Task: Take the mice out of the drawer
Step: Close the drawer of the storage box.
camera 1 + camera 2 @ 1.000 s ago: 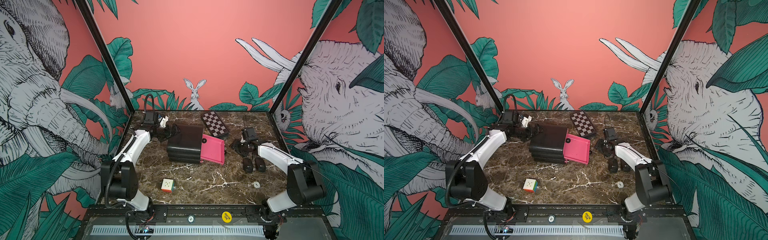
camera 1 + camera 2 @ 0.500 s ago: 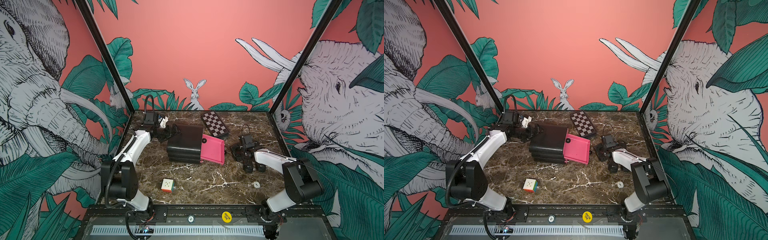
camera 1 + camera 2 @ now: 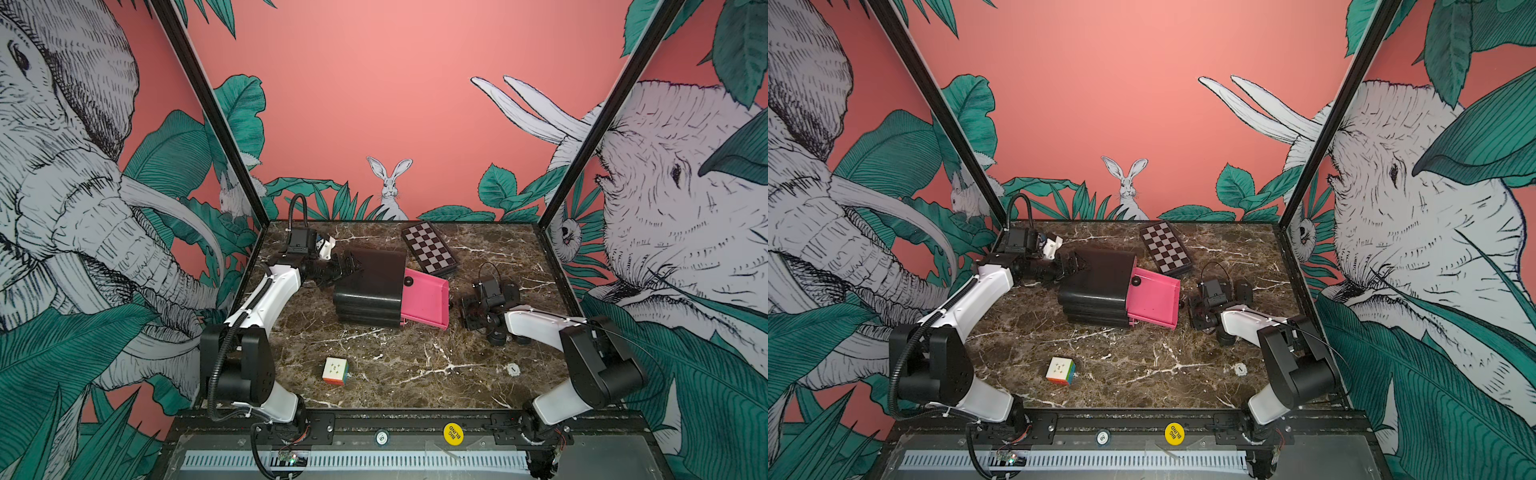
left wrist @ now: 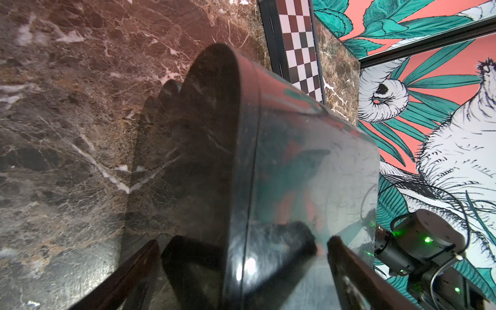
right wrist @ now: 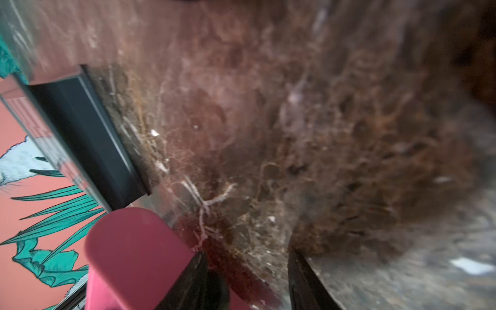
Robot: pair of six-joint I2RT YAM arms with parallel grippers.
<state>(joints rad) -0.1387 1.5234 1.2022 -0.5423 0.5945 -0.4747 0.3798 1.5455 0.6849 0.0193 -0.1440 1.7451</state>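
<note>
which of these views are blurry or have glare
right wrist: motion-smeared throughout, table veins streaked, drawer edge soft; left wrist: marble crisp, glossy cabinet mirrors the wall print; both top views: sharp, evenly lit, cube casts only a small shadow.

walls [image 3: 374, 83]: coral jungle mural | tabletop [image 3: 415, 382]: brown marble | posts [image 3: 208, 112]: 2, black

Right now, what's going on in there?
The left arm braces the glossy black plastic drawer cabinet from behind, jaws open astride its rear edge. Its bright pink plastic drawer stands pulled out, mostly bare where visible. The right arm reaches low at the drawer's front corner, jaws apart with nothing between them. Two matte black oval mice lie on the brown marble table beside that arm.
</note>
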